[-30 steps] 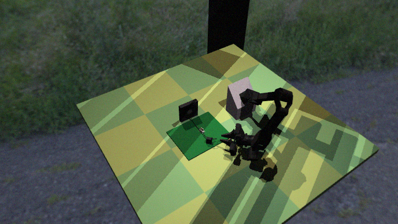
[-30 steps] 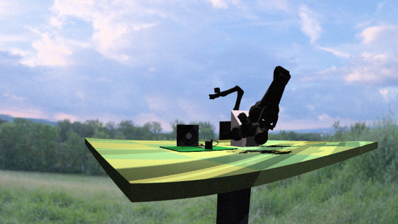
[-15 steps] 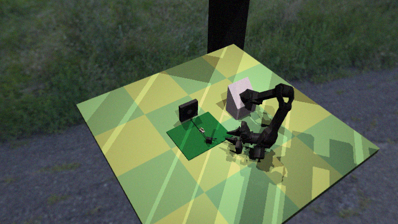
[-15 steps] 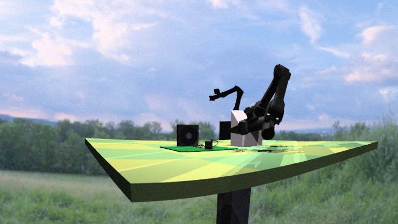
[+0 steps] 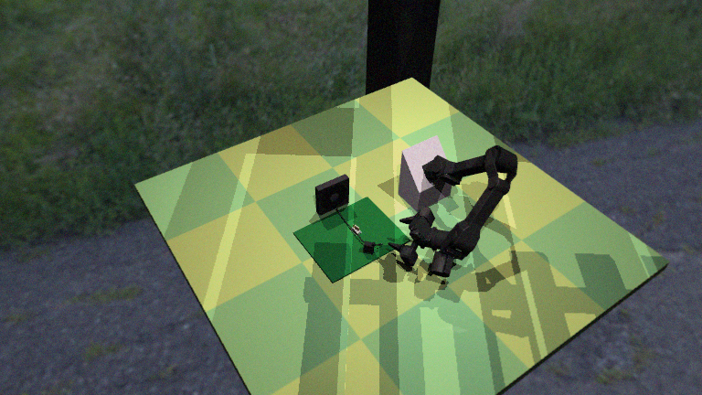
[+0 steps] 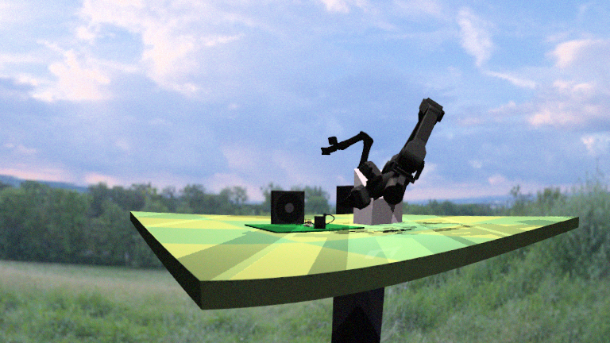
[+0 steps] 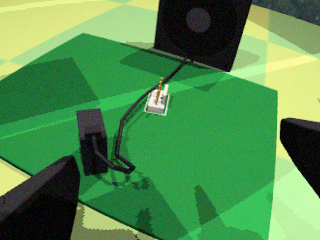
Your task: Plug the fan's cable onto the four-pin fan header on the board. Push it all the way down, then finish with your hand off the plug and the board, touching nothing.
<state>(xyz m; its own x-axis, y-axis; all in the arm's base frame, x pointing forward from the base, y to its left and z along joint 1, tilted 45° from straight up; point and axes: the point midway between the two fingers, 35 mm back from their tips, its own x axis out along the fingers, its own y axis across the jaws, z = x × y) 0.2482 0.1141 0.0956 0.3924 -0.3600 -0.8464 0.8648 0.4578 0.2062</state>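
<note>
Hovering off the near edge of the board [image 5: 331,259], the gripper [image 5: 404,238] has its jaws spread wide and nothing between them. In the wrist view 1 finger [image 7: 36,216] fills the lower left corner and the other [image 7: 303,150] pokes in from the right edge, well apart, both clear of everything.

The plug [image 7: 92,140], a small black block, stands on the green board near its front edge, not on the header [image 7: 159,102]. It sits just ahead of the left finger, with a visible gap to it. The cable [image 7: 123,130] loops out of the plug's lower side, curls on the board, then runs up past the header to the fan [image 7: 202,16]. The header is a small white piece with pins standing up, near the middle of the board and apart from the plug, with the cable passing right beside it.

From the top view the fan [image 5: 332,193] stands upright at the middle of the board's far edge, facing the arm. A pale block [image 5: 421,173] sits behind the arm on the table [image 5: 232,245]. In the exterior view the plug [image 6: 319,221] stands upright on the board [image 6: 274,228] and the gripper [image 6: 360,196] hangs above and to its right, off the surface
</note>
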